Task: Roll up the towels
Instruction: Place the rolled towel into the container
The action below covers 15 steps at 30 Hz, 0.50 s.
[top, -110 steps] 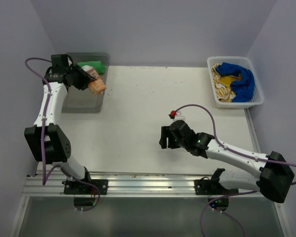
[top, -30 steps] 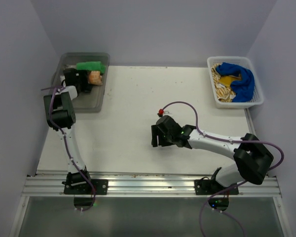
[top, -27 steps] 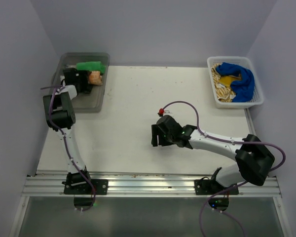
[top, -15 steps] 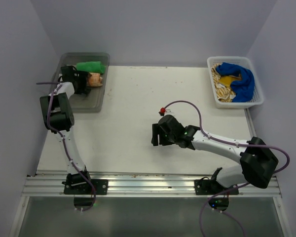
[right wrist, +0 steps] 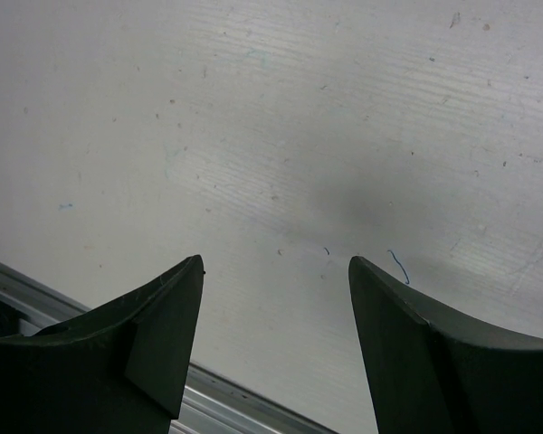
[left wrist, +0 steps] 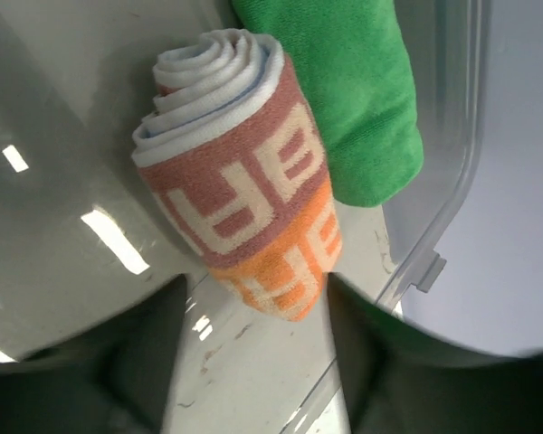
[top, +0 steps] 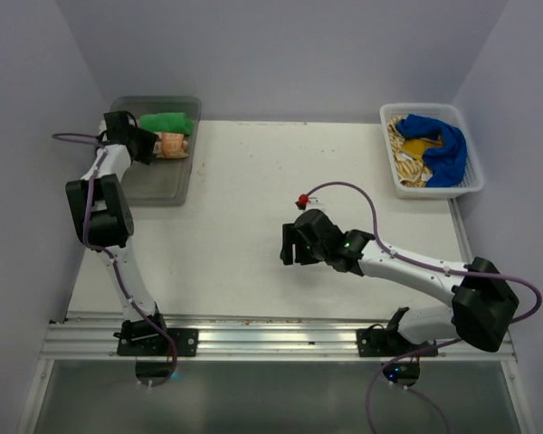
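Two rolls lie side by side in the grey bin (top: 154,201), far left: green towel (left wrist: 344,90) and orange-and-white towel (left wrist: 244,190). Left gripper (left wrist: 255,298) sits low, fingers spread past the orange roll's near end, not pinching. Roll already released, left gripper closing again: don't snag the outer flap. Right gripper (right wrist: 276,262) spread, empty, above the table (top: 253,199). Blue towel (top: 439,145) and yellow-tan towel (top: 405,158) lie unrolled in the white basket (top: 434,193).

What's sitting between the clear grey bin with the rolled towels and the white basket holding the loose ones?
Nothing: in the top view, only bare white tabletop stretches between the grey plastic bin and the white mesh basket.
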Motion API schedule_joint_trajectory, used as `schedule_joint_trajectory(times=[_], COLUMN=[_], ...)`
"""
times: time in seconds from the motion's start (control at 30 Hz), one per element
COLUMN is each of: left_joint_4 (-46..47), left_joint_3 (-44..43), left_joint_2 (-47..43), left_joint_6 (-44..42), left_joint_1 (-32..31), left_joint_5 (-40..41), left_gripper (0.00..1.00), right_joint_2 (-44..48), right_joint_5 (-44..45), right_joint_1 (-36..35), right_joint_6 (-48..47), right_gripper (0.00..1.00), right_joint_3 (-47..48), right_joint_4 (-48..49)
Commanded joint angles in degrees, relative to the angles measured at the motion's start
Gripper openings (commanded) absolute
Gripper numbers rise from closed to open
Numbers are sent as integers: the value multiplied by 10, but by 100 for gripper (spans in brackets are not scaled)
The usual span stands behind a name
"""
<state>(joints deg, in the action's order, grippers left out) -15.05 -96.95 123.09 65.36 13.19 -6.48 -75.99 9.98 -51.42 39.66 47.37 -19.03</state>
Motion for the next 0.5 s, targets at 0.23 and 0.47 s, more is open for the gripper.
schedule_joint_trajectory(times=[0.23, 0.47], left_joint_4=[-96, -90], left_joint_3=[-62, -114], left_joint_2=[22, 93], left_joint_6=[-109, -105], left_joint_1=[7, 6], left_joint_5=[32, 0], left_gripper=[0, 0], right_joint_2=[-30, -57], right_joint_5=[2, -1], right_joint_1=[-4, -4], right_joint_6=[-6, -12], right_gripper=[70, 69], right_joint_3=[25, 40], right_joint_4=[19, 18])
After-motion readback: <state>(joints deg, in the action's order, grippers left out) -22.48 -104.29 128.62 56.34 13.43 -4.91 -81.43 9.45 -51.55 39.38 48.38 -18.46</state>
